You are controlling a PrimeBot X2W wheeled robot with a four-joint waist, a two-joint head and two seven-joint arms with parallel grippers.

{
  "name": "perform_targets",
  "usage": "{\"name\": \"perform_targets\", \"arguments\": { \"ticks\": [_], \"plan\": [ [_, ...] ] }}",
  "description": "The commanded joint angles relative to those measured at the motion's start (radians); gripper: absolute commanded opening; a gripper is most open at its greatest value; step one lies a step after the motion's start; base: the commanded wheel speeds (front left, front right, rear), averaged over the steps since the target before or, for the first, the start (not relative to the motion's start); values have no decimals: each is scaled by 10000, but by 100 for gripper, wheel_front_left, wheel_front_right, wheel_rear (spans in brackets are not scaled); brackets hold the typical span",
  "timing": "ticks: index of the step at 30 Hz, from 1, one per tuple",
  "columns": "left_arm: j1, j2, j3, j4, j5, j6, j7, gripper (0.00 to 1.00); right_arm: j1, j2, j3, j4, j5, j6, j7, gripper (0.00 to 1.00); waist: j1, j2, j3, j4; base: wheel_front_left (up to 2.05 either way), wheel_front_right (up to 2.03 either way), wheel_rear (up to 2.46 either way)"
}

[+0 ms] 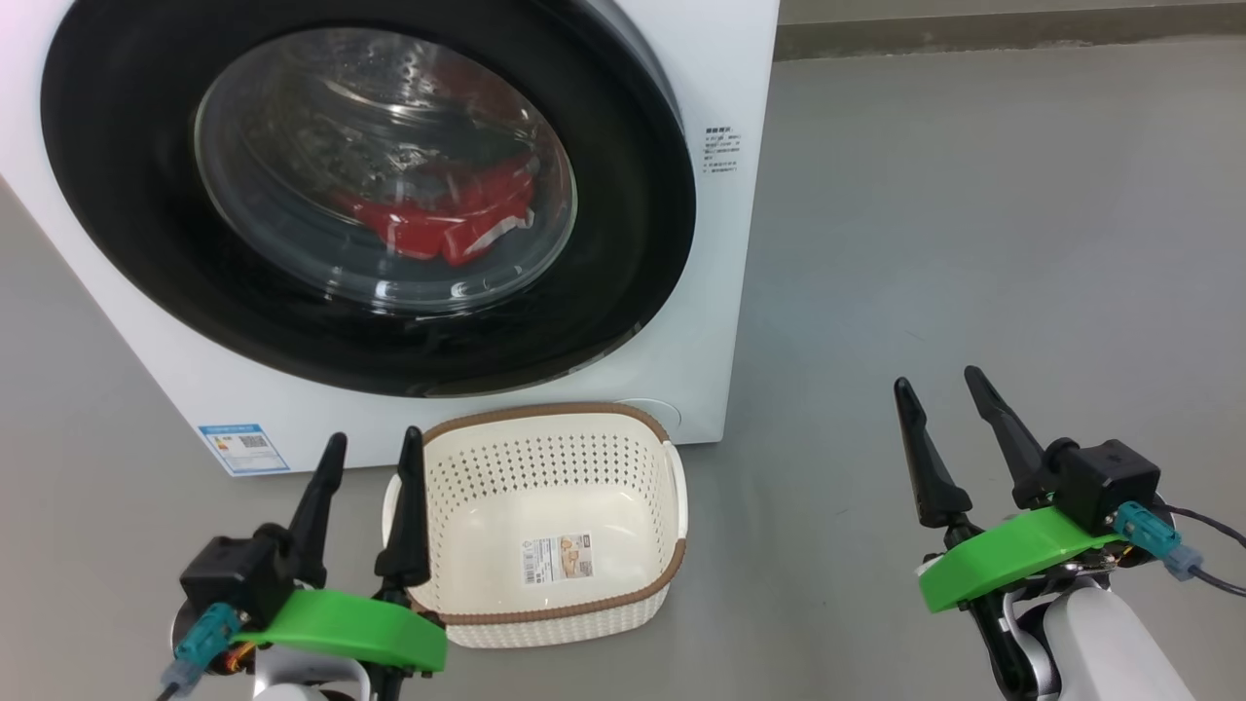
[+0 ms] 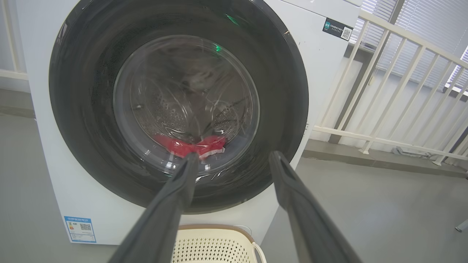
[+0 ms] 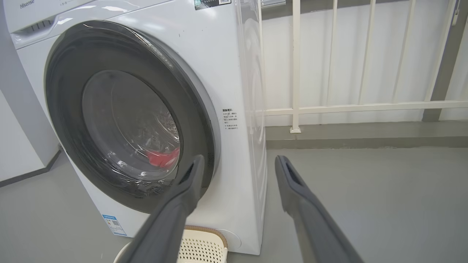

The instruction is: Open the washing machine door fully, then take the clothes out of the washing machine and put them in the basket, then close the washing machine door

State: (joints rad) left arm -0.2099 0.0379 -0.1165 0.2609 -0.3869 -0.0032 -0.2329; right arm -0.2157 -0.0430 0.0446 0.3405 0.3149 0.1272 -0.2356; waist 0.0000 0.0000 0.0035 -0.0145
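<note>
Lower left of head view: left gripper [image 1: 376,436], fingers spread apart, holding nothing, tips pointing up the frame. Its inner finger overlaps the left edge of the basket [image 1: 584,458]; contact cannot be told.

Lower right: right gripper [image 1: 937,378], fingers likewise parted and empty, over bare grey floor [image 1: 973,195], well apart from the basket.

Bottom centre: the basket stands upright on the floor, just in front of the washing machine [image 1: 725,292], with a paper label [image 1: 559,558] on its bottom.

Upper left: the washing machine, with a small blue sticker [image 1: 243,448] at its lower left corner. The washing machine door [image 1: 127,195] sits shut, flush against the front.

Through the glass: the clothes [image 1: 438,219], red, lie low in the drum.

Right wrist view, upper right: a pale railing [image 3: 365,107] stands behind the machine.
</note>
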Motion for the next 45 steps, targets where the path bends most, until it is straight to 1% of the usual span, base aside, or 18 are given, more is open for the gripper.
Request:
{"name": "perform_targets", "arguments": {
  "ticks": [1,5,30,41,42,43,44,45],
  "plan": [
    [-446,120,252,-266,308,93,-184,100,-500,-69,267,-182,-347,35,-158,100,0,0,-6,-9,0,0,0],
    [-494,124,196,-230,669,152,-289,100,-573,-72,302,-99,-752,35,-262,100,0,0,-30,-10,0,0,0],
    [-500,124,189,85,541,224,-289,100,-561,-72,233,-21,-583,35,-232,100,0,0,-36,14,0,0,0],
    [-588,124,-15,-165,460,250,-289,100,-730,-72,-83,-144,-776,35,-157,100,0,0,379,264,0,0,0],
    [-608,124,-43,-197,448,245,-289,100,-787,-72,-117,-144,-798,35,-128,54,0,0,429,295,0,0,0],
    [-630,124,-76,-242,438,239,-289,100,-863,-72,-153,-153,-814,35,-91,31,0,0,488,323,0,0,0],
    [-659,124,-106,-295,435,234,-285,100,-950,-72,-188,-164,-828,35,-56,2,0,0,552,353,0,0,0],
    [-694,124,-136,-357,432,221,-281,100,-1046,-72,-219,-172,-837,35,-25,0,0,0,627,382,0,0,0]
  ]
}}
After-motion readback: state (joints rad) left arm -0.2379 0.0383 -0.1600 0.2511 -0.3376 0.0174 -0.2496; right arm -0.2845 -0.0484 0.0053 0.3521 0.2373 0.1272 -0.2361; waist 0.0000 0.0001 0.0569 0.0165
